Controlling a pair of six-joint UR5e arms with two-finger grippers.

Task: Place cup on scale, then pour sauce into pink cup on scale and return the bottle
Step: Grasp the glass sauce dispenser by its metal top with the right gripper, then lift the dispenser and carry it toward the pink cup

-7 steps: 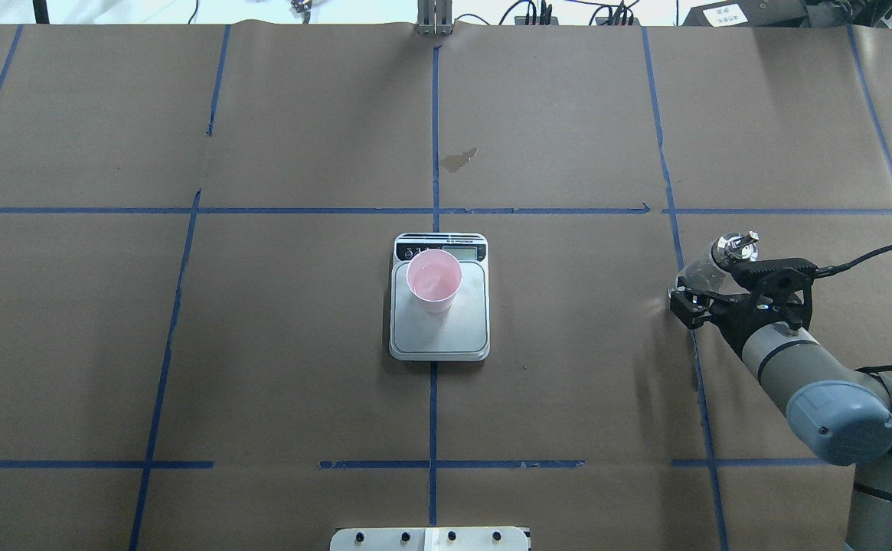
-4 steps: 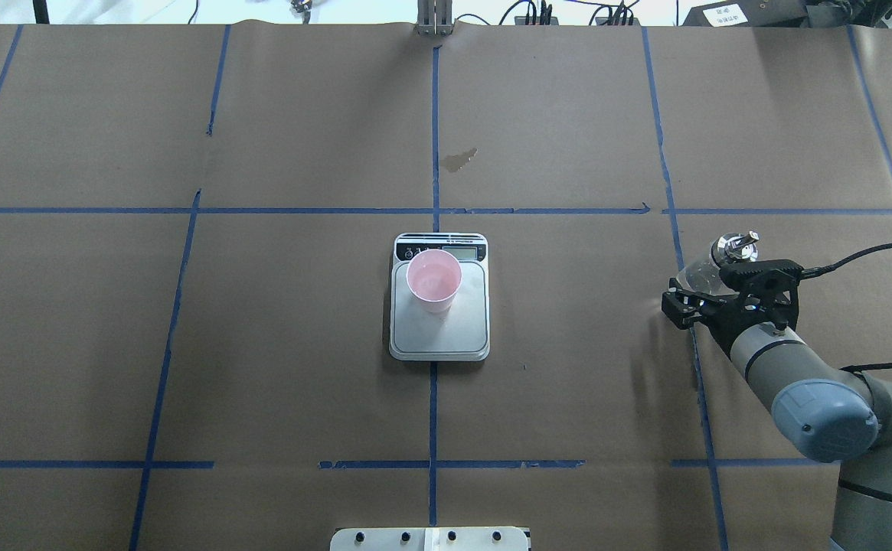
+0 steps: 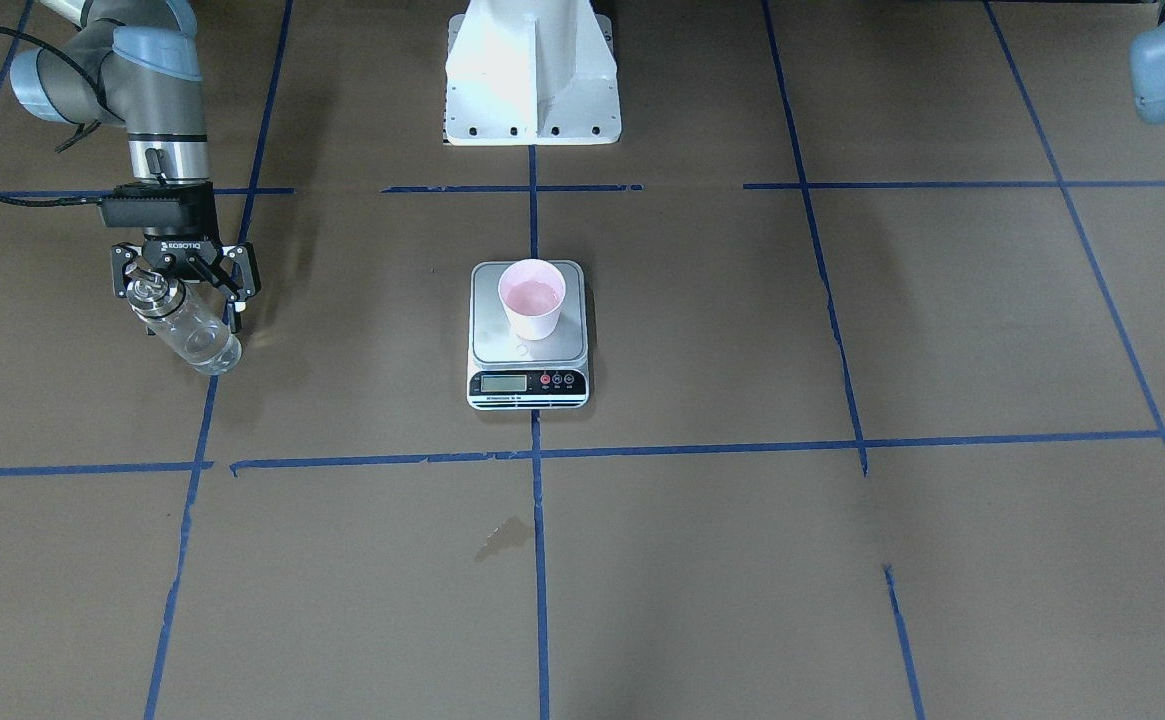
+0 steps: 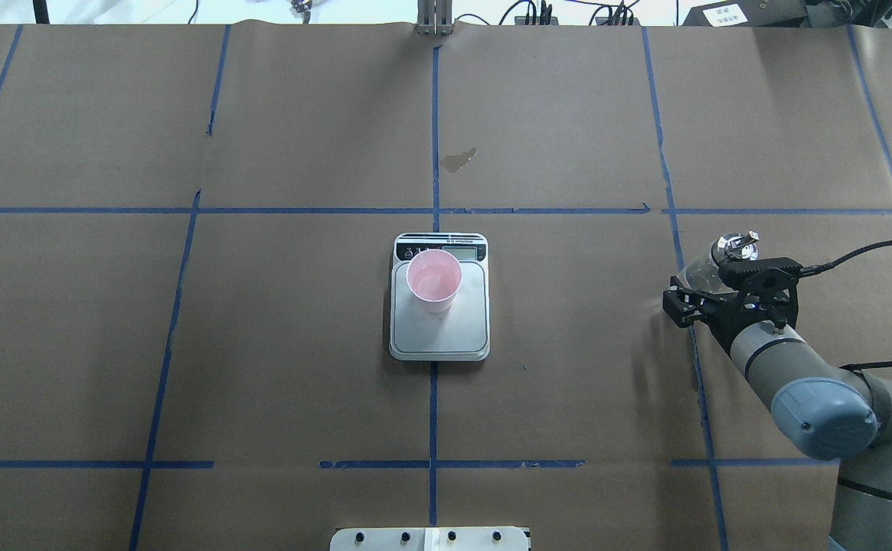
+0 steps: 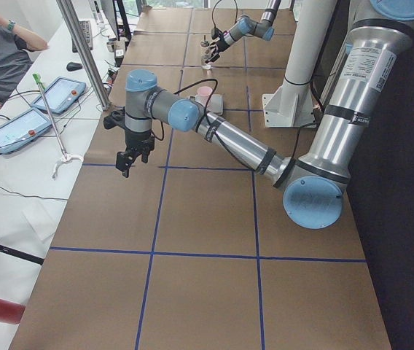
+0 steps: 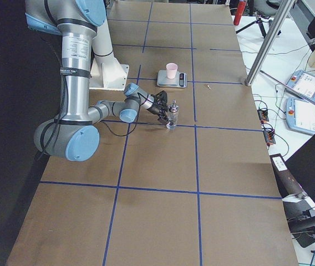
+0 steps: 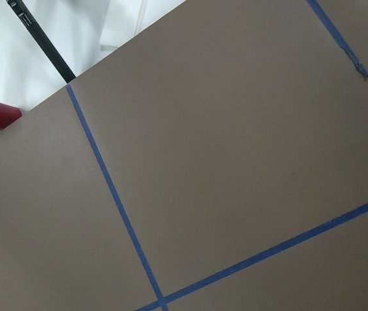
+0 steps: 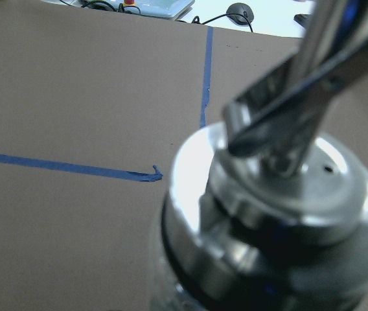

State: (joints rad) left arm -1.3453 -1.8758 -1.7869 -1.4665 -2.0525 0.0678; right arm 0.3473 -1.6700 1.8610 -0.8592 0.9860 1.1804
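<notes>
Bottle (image 3: 197, 330): small clear glass cylinder, standing upright on the robot's right side of the table, well apart from the scale and level with it along the table. Its silver pour-spout cap (image 4: 733, 246) is on top, and in the right wrist view it fills the frame, blurred. The base is at the paper or just above it; contact cannot be told. Right gripper (image 3: 184, 290): reaches in sideways at the height of the bottle's shoulder, one finger on each side of the glass, jaws still wide open and starting to close around the bottle just under the cap. Cup (image 4: 434, 279): pale pink, upright, mouth up, on the scale (image 4: 439, 329). It stands on the far half of the silver platform, next to the display strip (image 3: 504, 382), leaving the near half of the platform bare. The scale sits at the table's centre, astride the middle line of blue tape (image 4: 433, 153), with its display end away from the robot. Brown paper (image 4: 568, 383) covers the table, taped off into large squares. A small dark stain (image 4: 459, 159) lies beyond the scale, just right of the centre line. Left gripper (image 5: 126, 166): hangs pointing down over bare paper at the robot's far left, well apart from everything. Its jaws are open, and its wrist camera shows only paper and tape.
</notes>
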